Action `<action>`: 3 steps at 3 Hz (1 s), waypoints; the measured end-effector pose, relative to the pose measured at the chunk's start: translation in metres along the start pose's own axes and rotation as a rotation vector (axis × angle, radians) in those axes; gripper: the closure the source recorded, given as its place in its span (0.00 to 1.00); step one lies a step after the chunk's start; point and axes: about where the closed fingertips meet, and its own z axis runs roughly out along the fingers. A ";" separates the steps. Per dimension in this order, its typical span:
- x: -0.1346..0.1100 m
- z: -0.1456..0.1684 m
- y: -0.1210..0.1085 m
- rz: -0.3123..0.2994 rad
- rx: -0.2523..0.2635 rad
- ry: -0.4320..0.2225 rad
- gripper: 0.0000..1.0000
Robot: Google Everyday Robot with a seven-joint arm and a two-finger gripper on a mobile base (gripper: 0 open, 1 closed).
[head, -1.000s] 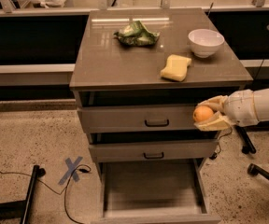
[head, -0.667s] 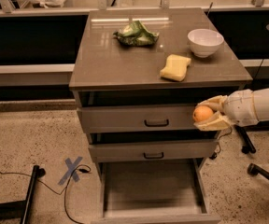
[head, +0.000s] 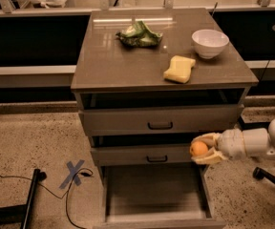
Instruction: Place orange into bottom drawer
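Note:
The orange (head: 199, 148) is a small round fruit held between the pale fingers of my gripper (head: 203, 149), which reaches in from the right on a white arm. It hangs in front of the middle drawer's right end, just above the right wall of the bottom drawer (head: 154, 191). The bottom drawer is pulled out, a wide grey tray with nothing in it. The gripper is shut on the orange.
On the cabinet top lie a pale yellow sponge (head: 179, 69), a white bowl (head: 210, 42) and a green crumpled bag (head: 139, 34). The two upper drawers (head: 160, 122) are closed. A black cable and a blue tape cross (head: 74, 172) lie on the floor at left.
The gripper with the orange has moved down, from in front of the top drawer to in front of the middle drawer, near the open bottom drawer's right side.

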 end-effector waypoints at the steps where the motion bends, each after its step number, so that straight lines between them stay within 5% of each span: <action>1: 0.046 0.025 0.019 -0.020 -0.078 -0.078 1.00; 2: 0.054 0.036 0.024 -0.016 -0.101 -0.068 1.00; 3: 0.066 0.054 0.030 -0.027 -0.146 0.022 1.00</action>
